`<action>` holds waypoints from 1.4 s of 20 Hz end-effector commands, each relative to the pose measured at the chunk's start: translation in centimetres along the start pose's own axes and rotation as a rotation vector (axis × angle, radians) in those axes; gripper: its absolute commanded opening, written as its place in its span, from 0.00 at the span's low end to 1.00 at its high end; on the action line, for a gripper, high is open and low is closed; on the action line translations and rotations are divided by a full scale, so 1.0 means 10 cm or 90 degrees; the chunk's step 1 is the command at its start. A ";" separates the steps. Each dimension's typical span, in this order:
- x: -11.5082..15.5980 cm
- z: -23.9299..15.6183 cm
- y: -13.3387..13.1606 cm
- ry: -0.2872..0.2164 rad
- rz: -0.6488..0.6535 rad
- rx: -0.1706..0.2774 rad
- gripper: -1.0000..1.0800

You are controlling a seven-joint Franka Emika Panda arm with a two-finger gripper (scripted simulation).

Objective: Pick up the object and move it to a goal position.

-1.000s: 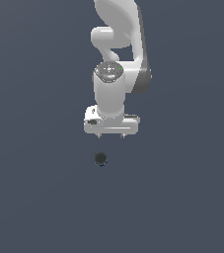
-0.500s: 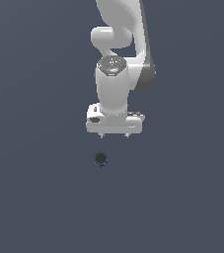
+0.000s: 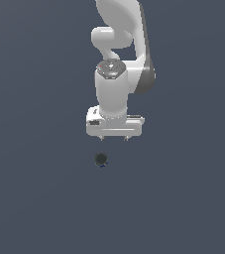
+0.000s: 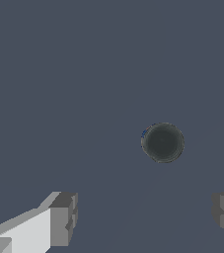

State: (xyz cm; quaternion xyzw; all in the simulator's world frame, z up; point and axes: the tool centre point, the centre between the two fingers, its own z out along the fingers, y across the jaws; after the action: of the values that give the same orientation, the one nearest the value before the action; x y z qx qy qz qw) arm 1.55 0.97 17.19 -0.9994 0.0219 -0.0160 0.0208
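Gripper [image 3: 113,138] hanging above the flat dark floor [image 3: 39,198], fingers [image 4: 63,219] spread wide apart, nothing between them. Object [image 3: 101,158], a small dark round lump, lying on the floor just below the gripper, slightly toward the exterior view's left, not touching it.

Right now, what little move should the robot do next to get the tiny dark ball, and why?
Probably slide the end effector toward the dark ball until it sits between the fingers, then go down. The fingers are wide apart and hold nothing, and in the wrist view the ball lies ahead of them, not yet between them.
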 end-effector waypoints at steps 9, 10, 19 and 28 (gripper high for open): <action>0.15 0.60 0.37 -0.011 -0.012 -0.016 0.96; 0.16 0.67 0.41 -0.013 -0.013 -0.017 0.96; 0.20 1.04 0.64 -0.020 -0.021 -0.026 0.96; 0.19 1.14 0.65 -0.021 -0.021 -0.026 0.96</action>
State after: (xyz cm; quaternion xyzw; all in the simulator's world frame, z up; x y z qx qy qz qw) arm 3.63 -5.17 6.02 -1.0000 0.0052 -0.0001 0.0002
